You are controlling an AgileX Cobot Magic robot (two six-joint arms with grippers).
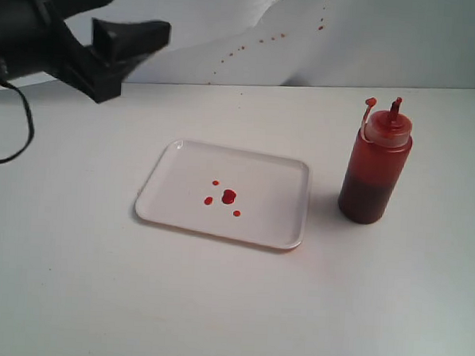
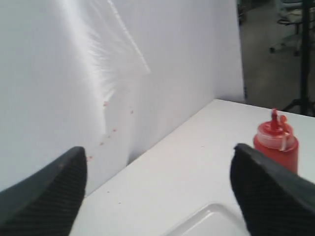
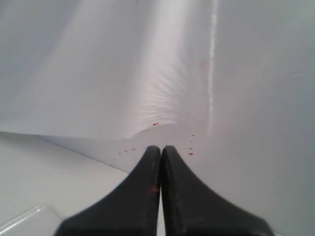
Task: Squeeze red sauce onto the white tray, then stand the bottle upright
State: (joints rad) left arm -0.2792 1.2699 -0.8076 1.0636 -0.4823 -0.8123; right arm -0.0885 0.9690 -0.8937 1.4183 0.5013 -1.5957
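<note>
The white tray (image 1: 273,188) lies flat at the middle of the table. On it sits the red sauce (image 1: 229,197), one small blob with tiny drops around it. The bottle (image 1: 375,165) stands upright to the right of the tray, nozzle up and its small cap hanging free; no gripper touches it. My left gripper (image 1: 140,61) hovers open at the upper left, well above and away from the tray. In the left wrist view its fingers (image 2: 49,196) stand wide apart around nothing, with the bottle (image 2: 276,142) and a tray corner (image 2: 211,221) beyond. My right gripper (image 3: 161,148) is shut and empty, out of the exterior view.
A white backdrop (image 1: 348,40) with small reddish specks (image 1: 260,42) rises behind the white table (image 1: 215,304). A black cable (image 1: 21,135) hangs at the left edge. A tray corner (image 3: 24,219) shows in the right wrist view.
</note>
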